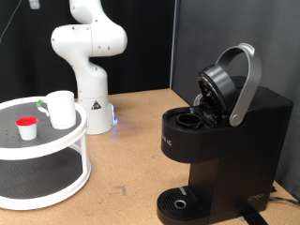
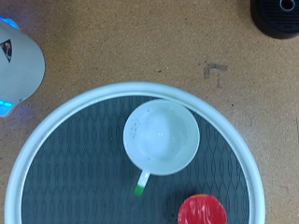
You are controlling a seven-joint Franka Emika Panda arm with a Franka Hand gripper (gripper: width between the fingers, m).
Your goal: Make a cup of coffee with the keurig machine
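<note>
Table (image 1: 141,122): we see a brown wooden surface carrying everything in the scene; a small dark scuff shows on it in the wrist view.

Robot arm (image 1: 86,47): we find the white arm rising from its base at the exterior view's upper left, beyond the stand; a blue light glows at the foot of the base; the upper links run out of the top of the picture.

Keurig machine (image 1: 220,141): we see the boxy black brewer at the exterior view's right; its silver-grey arched handle is swung up and the lid stands open, baring the pod chamber; the circular drip tray at its foot has nothing on it; in the wrist view only a dark rounded part of it shows at one corner.

Tiered stand (image 1: 82,141): we see a round white two-level tray at the exterior view's left, with dark mesh-patterned shelves; the top shelf holds the cup and the pod.

Cup (image 2: 161,137): we see the white mug upright and empty on the top shelf, near its rim in the wrist view, its light green handle tip pointing towards the pod; well apart from the machine.

Pod (image 2: 197,211): small, white, red-topped; near the cup, not touching it.

Gripper: not in either picture; we cannot tell how its fingers stand.
</note>
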